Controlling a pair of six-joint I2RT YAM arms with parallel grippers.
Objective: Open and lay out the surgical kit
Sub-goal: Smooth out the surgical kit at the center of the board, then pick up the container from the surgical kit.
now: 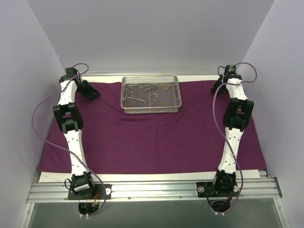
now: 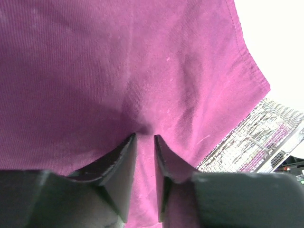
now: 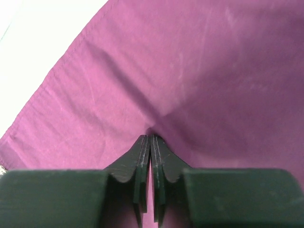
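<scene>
The deep-purple cloth (image 1: 152, 137) lies spread flat over the table. The silver wire-mesh tray (image 1: 151, 111) stands on its far middle and holds several slim steel instruments (image 1: 147, 90). My left gripper (image 1: 92, 93) is down on the cloth's far left corner. In the left wrist view (image 2: 145, 137) its jaws stand a narrow gap apart, with the cloth (image 2: 142, 71) puckered at their tips and the tray (image 2: 266, 142) to the right. My right gripper (image 1: 216, 87) is at the far right corner. In the right wrist view (image 3: 150, 137) it is shut, pinching a pucker of cloth (image 3: 199, 71).
White walls close in the table on the left, right and back. A metal rail (image 1: 152, 190) with both arm bases runs along the near edge. A strip of white table (image 1: 142, 176) shows in front of the cloth.
</scene>
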